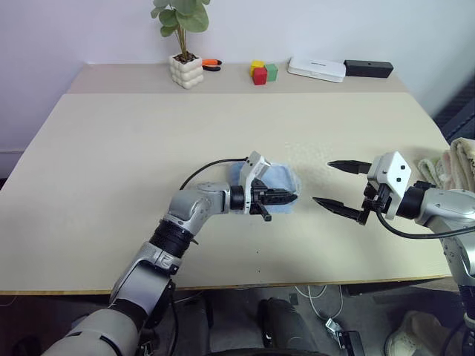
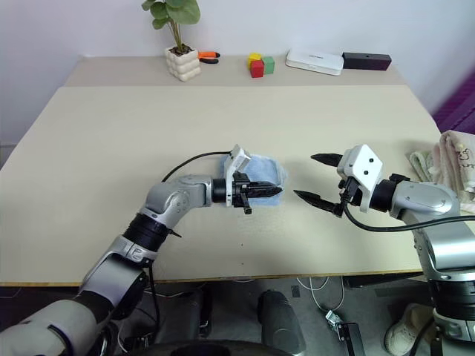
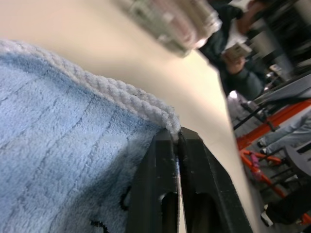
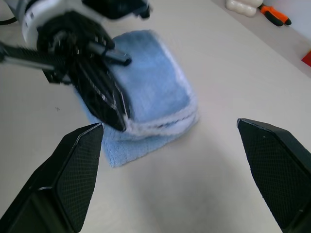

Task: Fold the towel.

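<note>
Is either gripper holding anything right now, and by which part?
The left gripper pinches the light blue towel by its pale corded edge. The right gripper is open and holds nothing.

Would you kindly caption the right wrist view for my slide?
Left hand pinching the folded blue towel's edge, open right hand waiting nearby.

Robotics lab, beige test table [image 1: 111, 185], toy blocks [image 1: 263, 72], potted plant [image 1: 183, 44]

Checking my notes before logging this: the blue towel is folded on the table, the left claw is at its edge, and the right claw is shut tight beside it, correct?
Not quite. The right claw is wide open, as the right wrist view shows. The rest holds: the towel lies folded on the table, with the left claw at its edge.
</note>
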You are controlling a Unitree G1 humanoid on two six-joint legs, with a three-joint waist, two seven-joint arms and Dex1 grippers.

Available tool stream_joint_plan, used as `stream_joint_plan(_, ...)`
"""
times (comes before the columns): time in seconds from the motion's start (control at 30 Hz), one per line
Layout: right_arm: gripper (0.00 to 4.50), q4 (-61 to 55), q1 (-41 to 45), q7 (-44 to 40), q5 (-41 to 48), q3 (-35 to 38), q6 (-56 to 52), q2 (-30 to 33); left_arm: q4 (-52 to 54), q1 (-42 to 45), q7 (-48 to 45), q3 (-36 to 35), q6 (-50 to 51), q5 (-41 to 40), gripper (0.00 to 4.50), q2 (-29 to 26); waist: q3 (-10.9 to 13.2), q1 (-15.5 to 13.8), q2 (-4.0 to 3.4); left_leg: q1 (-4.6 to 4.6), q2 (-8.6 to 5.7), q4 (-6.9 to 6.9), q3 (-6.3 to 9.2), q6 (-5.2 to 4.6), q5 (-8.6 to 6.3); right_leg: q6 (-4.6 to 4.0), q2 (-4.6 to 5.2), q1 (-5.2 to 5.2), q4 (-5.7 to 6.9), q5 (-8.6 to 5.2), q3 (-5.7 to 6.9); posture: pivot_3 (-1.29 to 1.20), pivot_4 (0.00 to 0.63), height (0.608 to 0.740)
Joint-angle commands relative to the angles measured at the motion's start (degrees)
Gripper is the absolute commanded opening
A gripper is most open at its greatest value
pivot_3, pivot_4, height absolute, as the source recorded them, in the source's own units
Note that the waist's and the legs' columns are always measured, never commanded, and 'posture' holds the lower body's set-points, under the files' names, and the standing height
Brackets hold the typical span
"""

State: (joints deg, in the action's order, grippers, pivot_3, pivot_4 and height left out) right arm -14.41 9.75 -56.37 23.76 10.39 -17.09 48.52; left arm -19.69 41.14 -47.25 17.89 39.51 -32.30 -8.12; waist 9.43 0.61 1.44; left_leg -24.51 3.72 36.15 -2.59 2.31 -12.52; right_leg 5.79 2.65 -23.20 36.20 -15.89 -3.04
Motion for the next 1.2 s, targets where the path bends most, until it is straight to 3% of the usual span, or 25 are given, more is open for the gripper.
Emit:
stream_joint_plan(0.03, 4.50, -1.56, 0.43, 0.51, 0.17, 1.77, 0.96, 0.31, 1.47, 0.88, -1.66, -1.89, -0.47, 0.86, 1.95, 0.66, 0.00, 0.00, 0.00, 0.00, 0.00, 0.00, 0.00, 0.00, 0.00, 0.00, 0.00, 0.00, 0.00, 0.00, 0.00, 0.00, 0.150, 0.740)
stream_joint_plan(0.17, 4.50, -0.95, 1.85, 0.87, -0.11, 0.94, 1.03, -0.06, 4.12, -0.20, -3.26, -1.94, -0.50, 1.43, 4.09, 0.96, 0.00, -0.04, 0.00, 0.00, 0.00, 0.01, 0.00, 0.00, 0.00, 0.01, 0.00, 0.01, 0.01, 0.01, 0.00, 0.00, 0.150, 0.740)
stream_joint_plan(0.2, 4.50, -0.85, 2.36, 0.86, -0.31, 0.66, 1.45, -0.24, 5.47, -0.46, -3.94, -2.72, 0.12, 0.43, 4.45, 0.95, 0.00, -0.03, -0.01, 0.00, 0.00, 0.01, 0.00, 0.00, 0.00, 0.02, 0.00, 0.01, 0.01, 0.01, 0.00, 0.00, 0.150, 0.740)
stream_joint_plan(0.4, 4.50, 0.98, 6.39, 3.31, 0.85, 0.61, 0.28, -2.69, 14.31, -1.11, -7.65, -8.81, 2.10, -5.29, 4.45, -1.17, 0.01, 0.25, -0.03, 0.01, 0.02, 0.00, 0.01, 0.00, 0.00, 0.16, -0.03, 0.01, 0.03, 0.08, 0.00, 0.00, 0.150, 0.740)
stream_joint_plan(0.57, 4.50, 3.90, 12.35, 9.98, 3.47, 1.88, -4.05, -8.57, 15.92, 0.74, -3.11, -17.62, 3.08, -9.26, 4.45, -2.08, 0.00, 0.07, -0.05, 0.04, 0.02, 0.03, 0.03, 0.00, 0.01, 0.19, -0.03, 0.00, 0.16, 0.08, 0.00, 0.00, 0.150, 0.740)
stream_joint_plan(0.6, 4.25, 3.80, 13.14, 10.80, 4.31, 1.53, -5.26, -9.80, 15.04, 1.35, -1.18, -19.59, 1.98, -8.91, 4.48, -2.15, 0.00, 0.04, -0.05, 0.03, 0.02, 0.06, 0.03, -0.01, 0.01, 0.20, -0.03, 0.00, 0.17, 0.09, 0.00, 0.00, 0.150, 0.740)
stream_joint_plan(0.67, 3.62, 3.08, 13.74, 13.41, 4.20, 0.20, -7.03, -12.21, 12.22, 2.17, 2.48, -22.84, 0.03, -7.46, 3.92, -2.50, 0.00, -0.04, -0.05, 0.02, 0.02, 0.07, 0.05, -0.01, 0.01, 0.21, -0.03, 0.01, 0.18, 0.09, 0.02, 0.00, 0.150, 0.740)
stream_joint_plan(0.7, 3.05, 2.74, 13.81, 15.52, 2.70, -0.66, -6.22, -13.91, 10.84, 2.22, 4.30, -23.92, -1.35, -6.28, 3.56, -2.69, 0.00, -0.05, -0.05, 0.03, 0.02, 0.07, 0.05, -0.01, 0.01, 0.24, -0.02, 0.02, 0.18, 0.11, 0.02, 0.00, 0.150, 0.740)
stream_joint_plan(0.9, 0.04, 3.20, 13.54, 29.66, -5.99, -6.23, -5.85, -23.98, 9.72, -0.96, 10.84, -23.52, -4.93, -1.56, 0.58, -0.99, 0.00, -0.03, -0.06, 0.01, 0.01, 0.02, 0.03, 0.00, 0.01, 0.49, -0.02, -0.01, 0.19, 0.25, 0.02, 0.00, 0.150, 0.740)
stream_joint_plan(0.93, 0.00, 3.45, 13.78, 32.19, -7.24, -6.89, -6.11, -25.81, 10.32, -1.63, 11.17, -22.86, -5.02, -1.18, 0.02, -0.41, 0.00, -0.04, -0.06, 0.00, 0.01, 0.02, 0.02, 0.00, 0.01, 0.49, -0.01, -0.03, 0.21, 0.25, 0.01, 0.00, 0.150, 0.740)
stream_joint_plan(1.2, 0.00, 10.63, 16.36, 47.33, -15.28, -11.15, -4.67, -39.84, 7.84, -3.10, 17.03, -18.43, -10.37, 6.10, 0.02, 4.52, -0.01, 0.09, -0.08, 0.02, 0.01, 0.04, 0.01, 0.05, 0.04, 0.49, -0.02, -0.06, 0.29, 0.25, 0.01, 0.00, 0.150, 0.740)
